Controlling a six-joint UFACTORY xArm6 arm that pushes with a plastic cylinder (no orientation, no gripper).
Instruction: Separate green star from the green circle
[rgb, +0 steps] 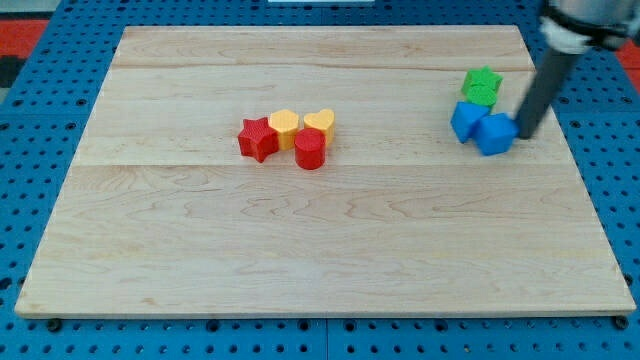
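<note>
The green star (485, 78) lies near the view's right edge of the wooden board (300, 250). A second green block, seemingly the green circle (479, 96), sits directly below the star and touches it. Two blue blocks (466, 122) (495, 134) press against the green pair from below. My tip (523, 134) rests on the board just right of the right-hand blue block, touching or nearly touching it, and below and to the right of the green star. The dark rod slants up to the view's top right.
A second cluster sits left of the board's centre: a red star (257, 138), a yellow block (284, 127), a yellow heart (320, 122) and a red cylinder (310, 149), all touching. A blue pegboard surrounds the board.
</note>
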